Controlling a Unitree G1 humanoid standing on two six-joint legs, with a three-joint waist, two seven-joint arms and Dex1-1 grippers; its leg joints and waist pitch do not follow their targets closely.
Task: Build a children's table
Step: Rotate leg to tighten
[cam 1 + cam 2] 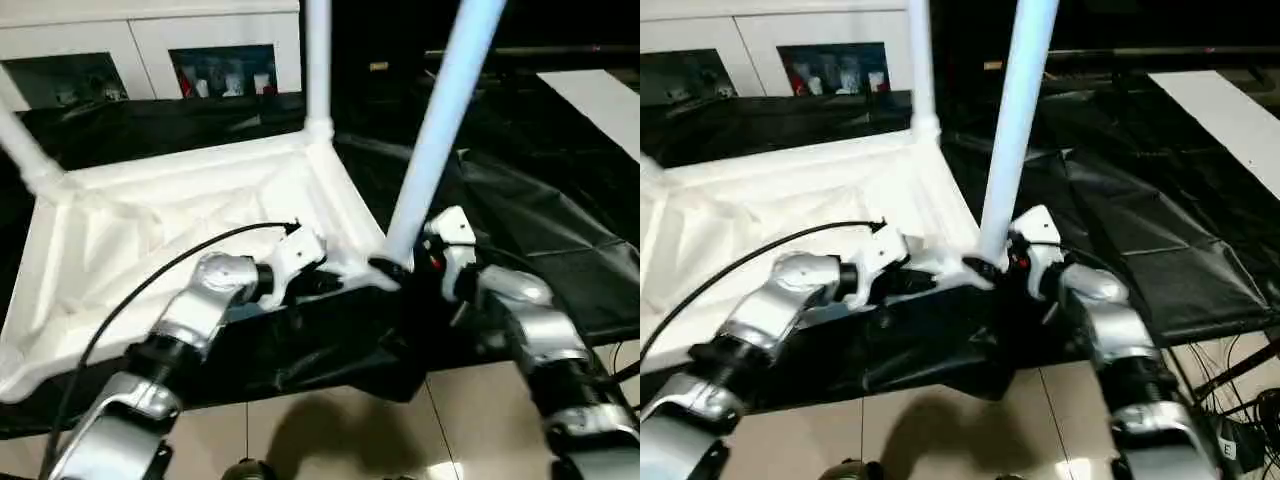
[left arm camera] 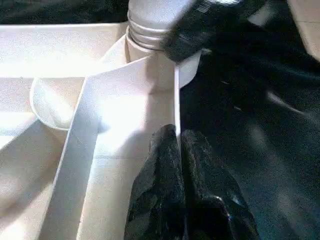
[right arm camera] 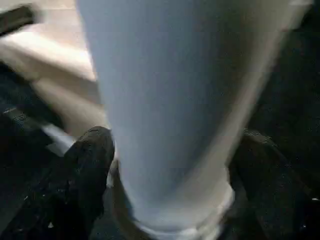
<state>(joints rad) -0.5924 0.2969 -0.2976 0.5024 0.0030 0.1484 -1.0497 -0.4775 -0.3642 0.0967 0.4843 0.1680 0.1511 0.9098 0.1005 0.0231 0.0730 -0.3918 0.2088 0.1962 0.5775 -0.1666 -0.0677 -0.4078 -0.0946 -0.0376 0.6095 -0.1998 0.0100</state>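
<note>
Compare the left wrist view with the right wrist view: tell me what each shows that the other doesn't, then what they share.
Left wrist view alone: the left tool, shut on the tabletop's thin rim, the ribbed underside, and the threaded base of the leg at the corner socket.

Right wrist view alone: the right tool, with a black finger on each side of the leg's shaft.

Shared: the same near leg, the white tabletop, the black cloth, and the right tool's finger at the leg.

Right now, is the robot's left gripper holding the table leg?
No, the left gripper pinches the tabletop's rim; the right gripper holds the leg.
</note>
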